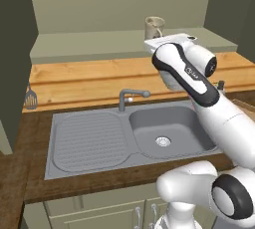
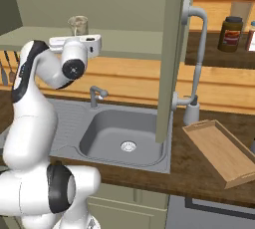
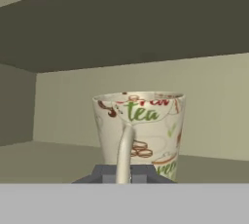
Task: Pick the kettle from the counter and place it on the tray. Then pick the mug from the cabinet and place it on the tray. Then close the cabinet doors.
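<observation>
The arm (image 1: 199, 103) is built of glossy white rounded shells, thick and tubular, with black bands at the joints. A black stripe curves along its upper segment above the sink (image 1: 99, 138), marked with a small pale logo. Round pale grey caps ringed in black close the joint ends. The hand (image 2: 82, 44) is a flat white block. The finger tips (image 3: 104, 173) are small and dark grey, squared off.
</observation>
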Controlling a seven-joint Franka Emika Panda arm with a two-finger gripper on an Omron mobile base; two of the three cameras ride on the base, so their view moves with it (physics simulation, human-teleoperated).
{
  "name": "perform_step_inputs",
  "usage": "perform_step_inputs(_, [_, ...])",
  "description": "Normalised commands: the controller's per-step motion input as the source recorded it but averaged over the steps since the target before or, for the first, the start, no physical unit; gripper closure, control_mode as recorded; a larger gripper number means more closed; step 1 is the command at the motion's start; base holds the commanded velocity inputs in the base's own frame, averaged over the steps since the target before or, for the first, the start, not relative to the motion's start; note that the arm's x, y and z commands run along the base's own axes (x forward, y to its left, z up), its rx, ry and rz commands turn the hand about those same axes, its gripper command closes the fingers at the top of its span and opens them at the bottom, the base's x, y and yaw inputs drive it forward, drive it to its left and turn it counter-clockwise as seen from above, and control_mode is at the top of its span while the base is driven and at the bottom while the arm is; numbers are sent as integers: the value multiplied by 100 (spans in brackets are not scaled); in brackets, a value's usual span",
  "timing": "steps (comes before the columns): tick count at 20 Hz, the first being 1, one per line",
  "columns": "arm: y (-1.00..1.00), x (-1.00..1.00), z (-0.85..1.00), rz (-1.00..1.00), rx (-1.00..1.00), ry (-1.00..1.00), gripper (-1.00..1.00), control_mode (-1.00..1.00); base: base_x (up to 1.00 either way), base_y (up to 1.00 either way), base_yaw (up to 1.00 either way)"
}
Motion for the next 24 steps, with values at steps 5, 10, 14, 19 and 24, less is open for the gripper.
perform_step_inputs(5, [0,-82,24,0,0,0,100,-100,0,0,0])
perform_step_inputs(10, [0,-81,1,0,0,0,100,-100,0,0,0])
perform_step_inputs(14, [0,-64,7,-1,0,9,100,-100,0,0,0])
perform_step_inputs(19, [-1,-54,6,-2,0,24,100,-100,0,0,0])
perform_step_inputs(24, [-10,-50,5,0,0,25,100,-100,0,0,0])
